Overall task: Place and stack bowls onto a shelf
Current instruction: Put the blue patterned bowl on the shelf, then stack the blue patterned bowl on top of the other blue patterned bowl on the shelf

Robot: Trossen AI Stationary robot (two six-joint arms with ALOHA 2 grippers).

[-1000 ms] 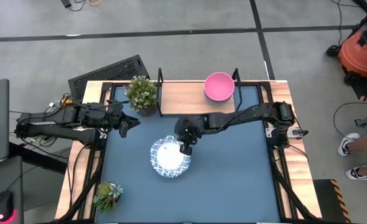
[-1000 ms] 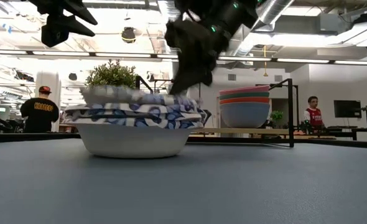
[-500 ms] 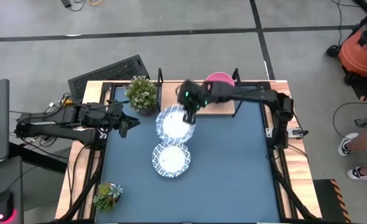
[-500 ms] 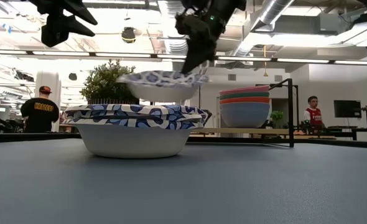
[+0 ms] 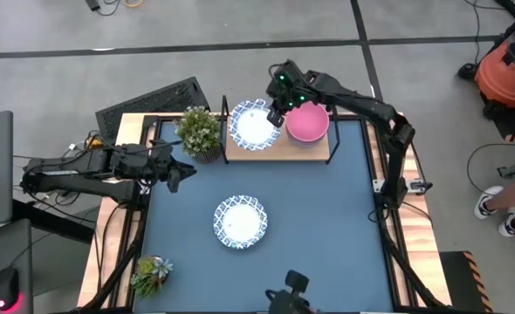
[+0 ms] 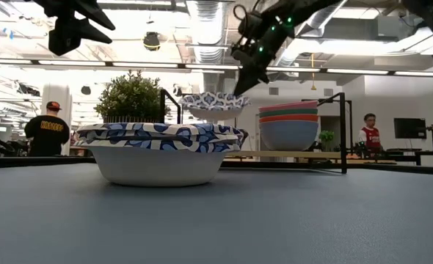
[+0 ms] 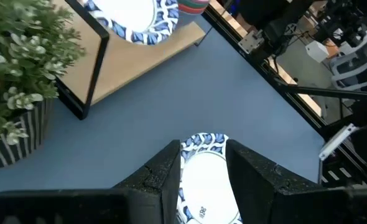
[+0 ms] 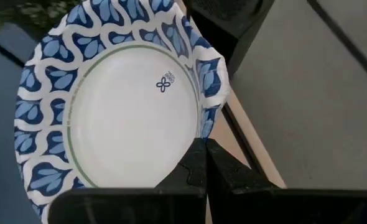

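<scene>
Rim pinched between my right gripper's [image 5: 276, 116] closed fingers: that is how I carry the white paper bowl with a blue leaf-patterned rim [image 5: 254, 125], an edge hold that keeps it level and open side up above the left part of the light wood shelf with black end posts [image 5: 314, 148], beside the pink-topped stack of round bowls [image 5: 307, 121] (free room to set it down there, I judge). Half a second ago this bowl hung short of the shelf, above the table; its twin patterned bowl [image 5: 239, 221] lies unmoved on the blue tabletop [image 5: 327, 235]. My left gripper [image 5: 175, 175] waits open near the potted plant [image 5: 198, 131], holding nothing.
</scene>
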